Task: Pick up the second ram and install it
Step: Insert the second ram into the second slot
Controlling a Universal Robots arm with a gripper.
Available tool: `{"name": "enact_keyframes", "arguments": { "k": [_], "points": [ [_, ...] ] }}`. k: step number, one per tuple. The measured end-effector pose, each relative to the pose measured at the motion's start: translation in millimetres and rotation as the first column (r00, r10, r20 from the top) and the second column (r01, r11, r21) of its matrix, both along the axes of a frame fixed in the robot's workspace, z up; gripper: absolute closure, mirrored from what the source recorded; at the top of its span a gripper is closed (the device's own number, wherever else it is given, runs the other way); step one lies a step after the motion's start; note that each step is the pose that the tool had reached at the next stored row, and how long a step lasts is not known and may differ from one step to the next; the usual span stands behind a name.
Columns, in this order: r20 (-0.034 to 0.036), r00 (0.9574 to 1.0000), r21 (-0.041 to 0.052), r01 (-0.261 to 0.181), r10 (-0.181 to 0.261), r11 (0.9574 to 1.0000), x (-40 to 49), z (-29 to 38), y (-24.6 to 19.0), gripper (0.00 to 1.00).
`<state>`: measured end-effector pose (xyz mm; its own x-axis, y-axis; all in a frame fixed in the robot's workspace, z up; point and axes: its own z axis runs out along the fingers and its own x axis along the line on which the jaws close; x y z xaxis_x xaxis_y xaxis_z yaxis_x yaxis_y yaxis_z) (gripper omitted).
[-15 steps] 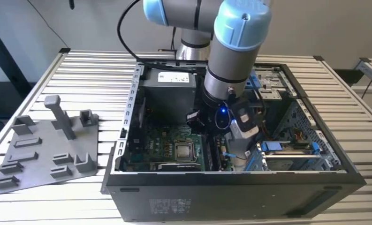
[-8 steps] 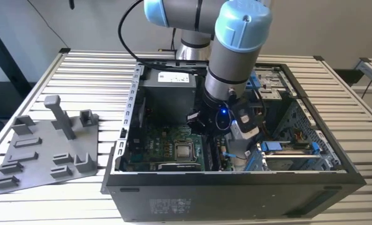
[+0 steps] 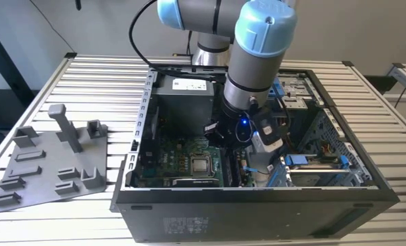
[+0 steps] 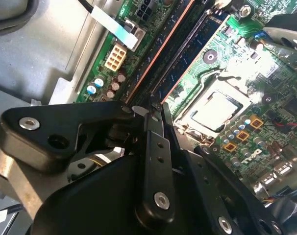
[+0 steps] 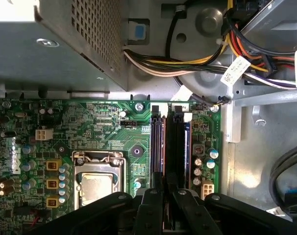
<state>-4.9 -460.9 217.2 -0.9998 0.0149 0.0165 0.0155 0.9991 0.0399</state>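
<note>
Pinching the second ram [image 5: 174,147] by its long top edge, my gripper [image 5: 165,192] has its fingers drawn nearly together on the stick, which stands on edge along the memory slots of the green motherboard [image 5: 109,127]. I judge it light and stiff but thin and fragile. It wants holding by the bare edge, not by the chips, and it must stay straight, since a tilt could bend it or foul the slot. In the second wrist view the stick [image 4: 187,46] runs away from my gripper [image 4: 153,110]. Small capacitors [image 5: 203,161] sit just beside the slots, and the processor socket [image 5: 97,181] lies on the other side. The bundle of power cables [image 5: 187,63] hangs near the slots' far end. The grey fixture plate [image 3: 49,164] lies outside the case [image 3: 257,210].
</note>
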Motion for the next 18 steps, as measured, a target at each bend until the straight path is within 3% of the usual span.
{"name": "enact_keyframes", "arguments": {
  "k": [9, 11, 12, 18],
  "points": [
    [0.0004, 1.0000, 0.0020, 0.000, 0.000, 1.0000, 0.4, -0.6, 0.3, 0.86],
    [0.0004, 1.0000, 0.0010, 0.000, 0.000, 1.0000, 0.4, -0.6, 0.2, 0.84],
    [0.0002, 1.0000, 0.0005, 0.000, 0.000, 1.0000, 0.4, -0.3, 0.1, 0.78],
    [0.0001, 1.0000, 0.0000, 0.000, 0.000, 1.0000, 0.6, -0.2, 0.0, 0.78]
  ]
}}
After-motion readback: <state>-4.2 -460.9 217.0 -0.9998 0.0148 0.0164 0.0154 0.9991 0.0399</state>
